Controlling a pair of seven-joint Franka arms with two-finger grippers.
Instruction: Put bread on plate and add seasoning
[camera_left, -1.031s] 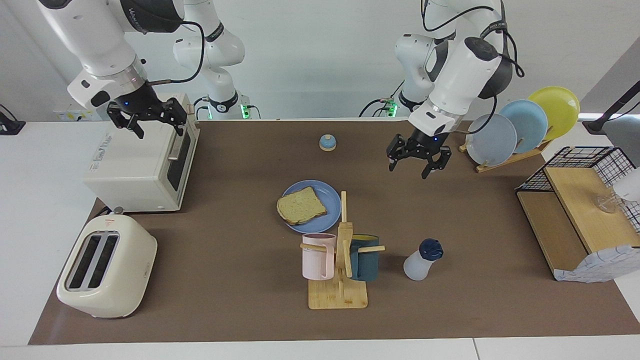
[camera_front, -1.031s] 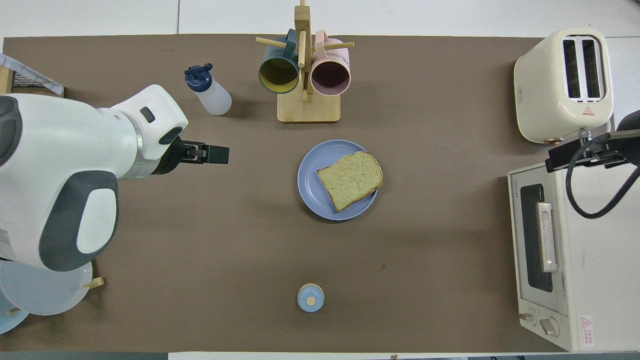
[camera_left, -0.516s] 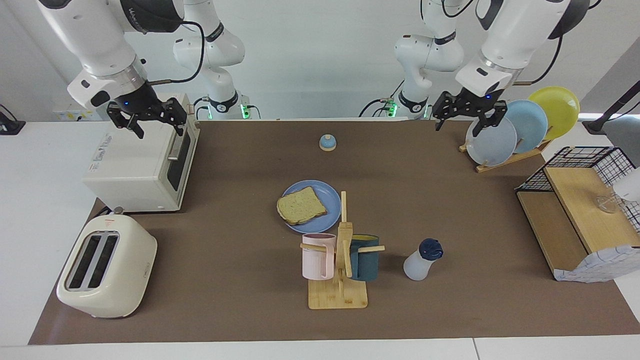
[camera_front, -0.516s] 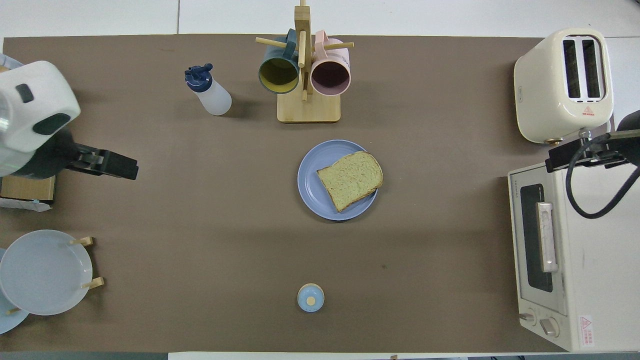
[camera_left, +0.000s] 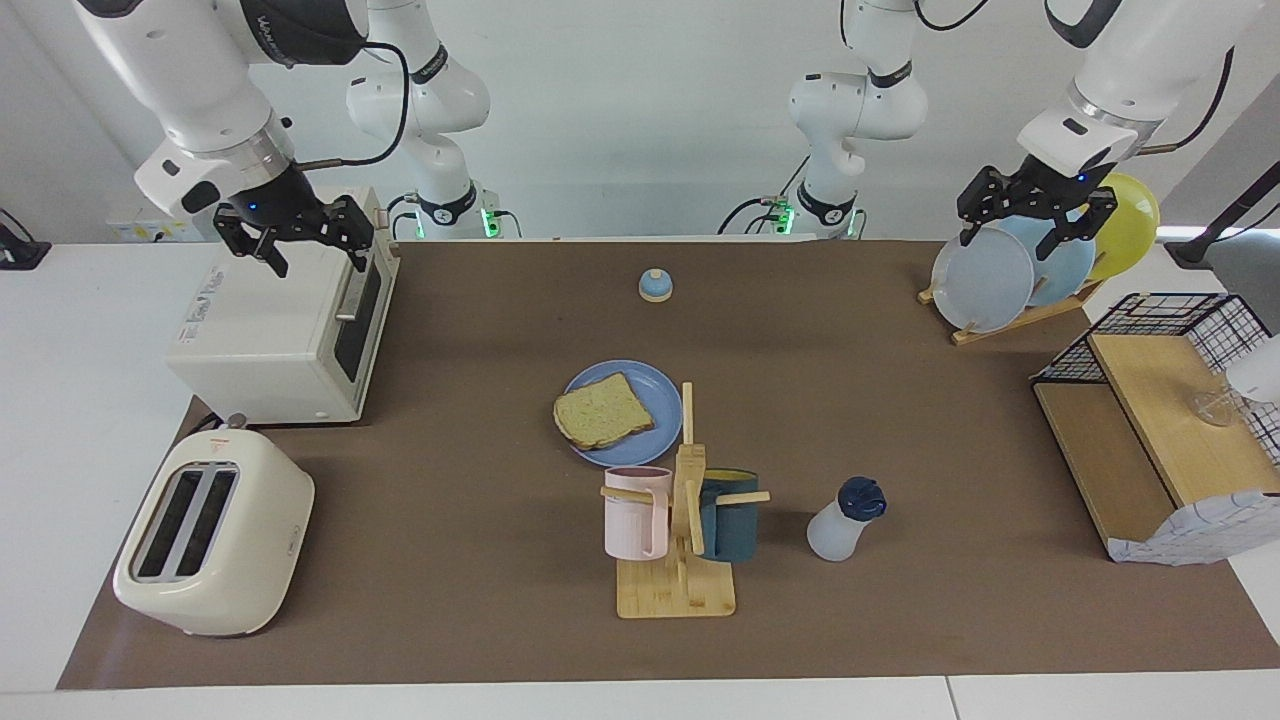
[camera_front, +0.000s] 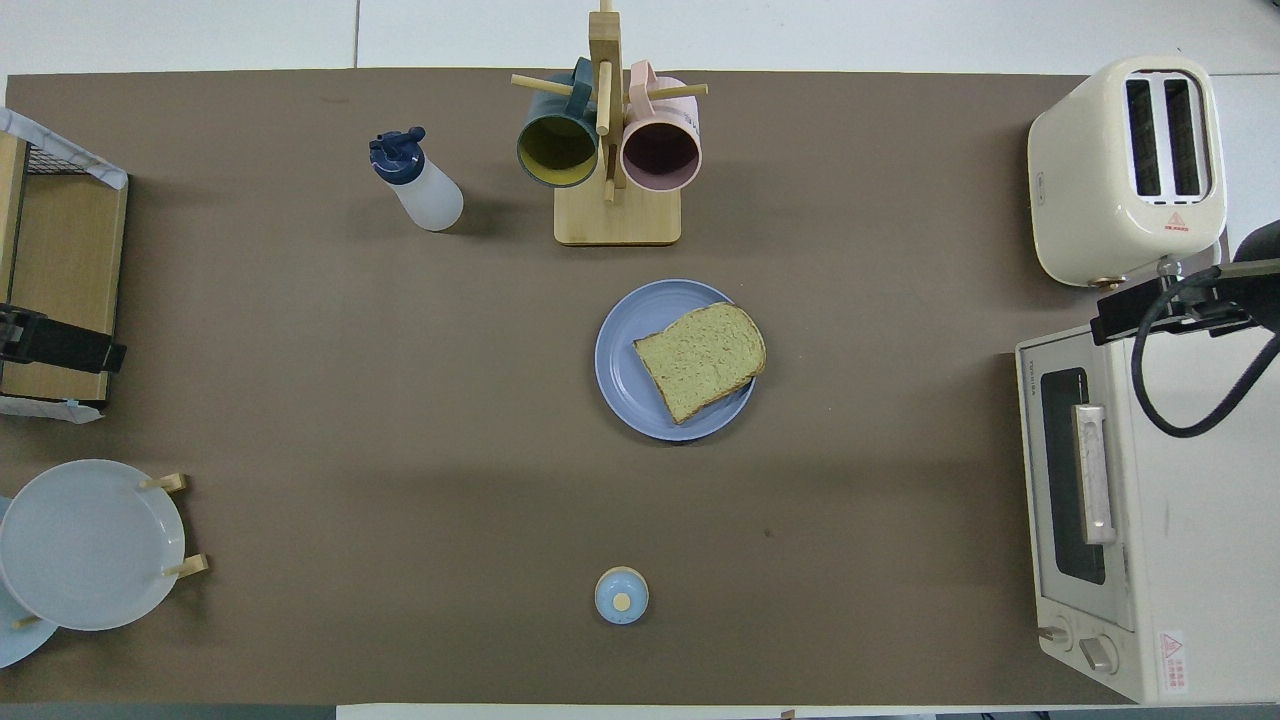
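Note:
The bread (camera_left: 602, 411) lies flat on the medium-blue plate (camera_left: 655, 385) at the middle of the mat; both also show in the overhead view, the bread (camera_front: 700, 360) on the plate (camera_front: 620, 360). The seasoning bottle (camera_left: 843, 520), white with a navy cap, stands upright beside the mug rack, farther from the robots than the plate, toward the left arm's end; it also shows in the overhead view (camera_front: 418, 185). My left gripper (camera_left: 1005, 240) is open and empty, raised near the wire-sided shelf. My right gripper (camera_left: 320, 260) is open and empty, waiting over the toaster oven.
A toaster oven (camera_left: 280, 330) and a cream toaster (camera_left: 215, 530) stand at the right arm's end. A wooden mug rack (camera_left: 680, 530) with two mugs stands close to the plate. A small blue bell (camera_left: 655, 286) sits nearer the robots. A plate rack (camera_left: 985, 280) and a wire-sided shelf (camera_left: 1160, 420) stand at the left arm's end.
My left gripper has risen and swung away from the middle of the mat toward the wire-sided shelf at its own end. The right arm, bread, plate and bottle have not moved.

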